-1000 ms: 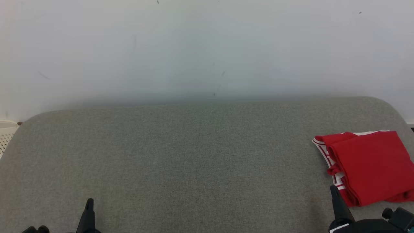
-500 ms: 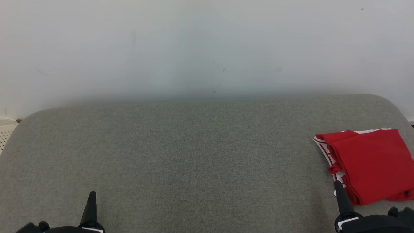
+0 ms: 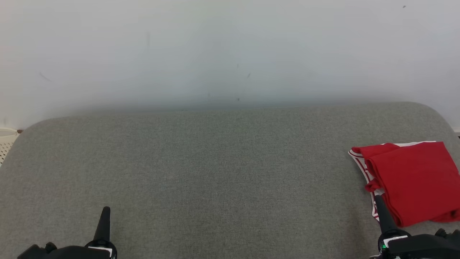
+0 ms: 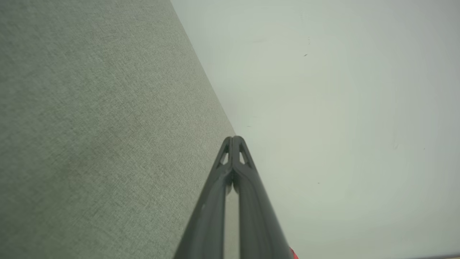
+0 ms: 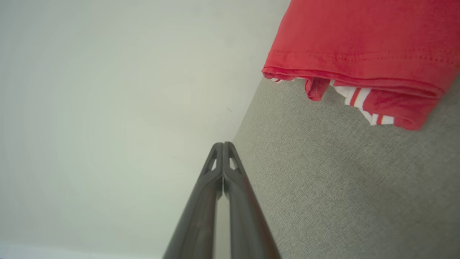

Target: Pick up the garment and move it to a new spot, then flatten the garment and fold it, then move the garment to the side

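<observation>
Both left fingers [image 3: 104, 221] and right fingers [image 3: 383, 214] are pressed shut, empty; we risk our right ones snagging the red shirt [image 3: 413, 180] just beyond their tips, unfolding it.

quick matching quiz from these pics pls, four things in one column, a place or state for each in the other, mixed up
Column 1:
1 garment
2 left claw
3 right claw
4 wall

Column 2:
A shut, lower left, over bare cushion
B pale, behind the cushion
C red, folded, at the cushion's right end
D shut, tip near the garment's striped edge

Pairs: 1-C, 2-A, 3-D, 4-B
</observation>
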